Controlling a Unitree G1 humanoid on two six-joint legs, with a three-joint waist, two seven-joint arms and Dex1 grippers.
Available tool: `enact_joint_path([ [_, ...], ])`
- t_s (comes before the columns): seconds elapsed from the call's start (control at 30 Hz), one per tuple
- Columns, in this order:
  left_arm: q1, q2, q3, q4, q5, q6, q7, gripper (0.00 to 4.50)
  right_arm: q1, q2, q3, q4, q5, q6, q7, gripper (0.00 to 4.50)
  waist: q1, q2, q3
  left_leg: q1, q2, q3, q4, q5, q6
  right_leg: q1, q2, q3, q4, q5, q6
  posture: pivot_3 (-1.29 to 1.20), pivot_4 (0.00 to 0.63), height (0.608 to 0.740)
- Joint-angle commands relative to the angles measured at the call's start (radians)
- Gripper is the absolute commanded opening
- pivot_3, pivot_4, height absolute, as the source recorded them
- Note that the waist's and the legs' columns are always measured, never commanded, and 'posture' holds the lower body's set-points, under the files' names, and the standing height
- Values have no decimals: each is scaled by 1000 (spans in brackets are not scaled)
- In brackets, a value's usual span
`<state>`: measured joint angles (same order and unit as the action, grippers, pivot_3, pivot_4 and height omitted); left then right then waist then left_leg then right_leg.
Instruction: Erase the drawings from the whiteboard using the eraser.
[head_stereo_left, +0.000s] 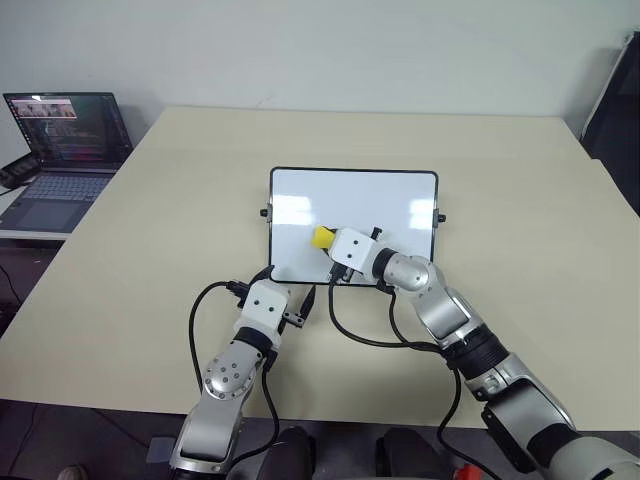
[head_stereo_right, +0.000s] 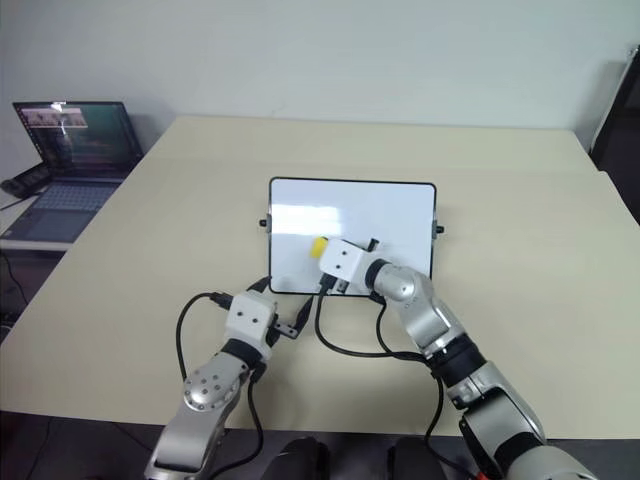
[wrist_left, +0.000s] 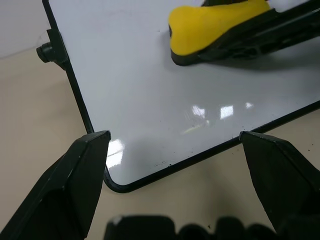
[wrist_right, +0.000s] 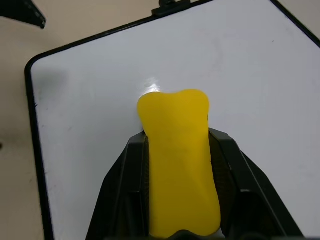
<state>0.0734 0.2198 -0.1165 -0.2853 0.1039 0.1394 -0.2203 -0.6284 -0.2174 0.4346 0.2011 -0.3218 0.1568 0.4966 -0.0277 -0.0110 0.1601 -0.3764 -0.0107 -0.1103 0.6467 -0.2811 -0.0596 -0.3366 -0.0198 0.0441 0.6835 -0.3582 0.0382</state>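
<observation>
On whiteboard (head_stereo_left: 385, 200), eraser (head_stereo_left: 324, 237) clamped by right gripper (wrist_right: 180, 165); left gripper (wrist_left: 175, 150) open; laptop (head_stereo_left: 62, 150) aside.

1. Your right gripper (wrist_right: 182, 165) reaches forward and leftward over the whiteboard's (head_stereo_left: 400, 195) near half, its fingers (wrist_right: 125, 190) clamped on the eraser (wrist_right: 180, 165).
2. Your left gripper (wrist_left: 175, 150) sits at the whiteboard's near-left corner, pointing forward and level, fingers (wrist_left: 75, 175) spread wide with nothing between them.

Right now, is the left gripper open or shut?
Open. The left gripper has its two black fingers spread wide at the near left corner of the whiteboard, with nothing between them.
</observation>
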Motion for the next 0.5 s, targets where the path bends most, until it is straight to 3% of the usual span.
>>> enact_joint_path([
  [0.03,-13,-2,1,-45,-1,-11,2,4500,42,-45,-10,5,-31,86,17,1275,2,0,0,1,0,0,0,0,0,1,0,0,0,0,0,0,150,740],
  [0.27,-18,-2,-1,-45,-2,-8,-1,4500,76,-71,-48,-73,-3,110,27,1275,5,0,0,1,0,-1,0,0,0,2,0,0,-1,0,0,0,150,740],
  [0.5,-28,1,-2,-50,-2,-2,-10,4500,174,-80,-112,-284,89,159,61,1275,5,0,0,-2,0,-1,0,0,0,0,0,0,-1,0,0,0,150,740],
])
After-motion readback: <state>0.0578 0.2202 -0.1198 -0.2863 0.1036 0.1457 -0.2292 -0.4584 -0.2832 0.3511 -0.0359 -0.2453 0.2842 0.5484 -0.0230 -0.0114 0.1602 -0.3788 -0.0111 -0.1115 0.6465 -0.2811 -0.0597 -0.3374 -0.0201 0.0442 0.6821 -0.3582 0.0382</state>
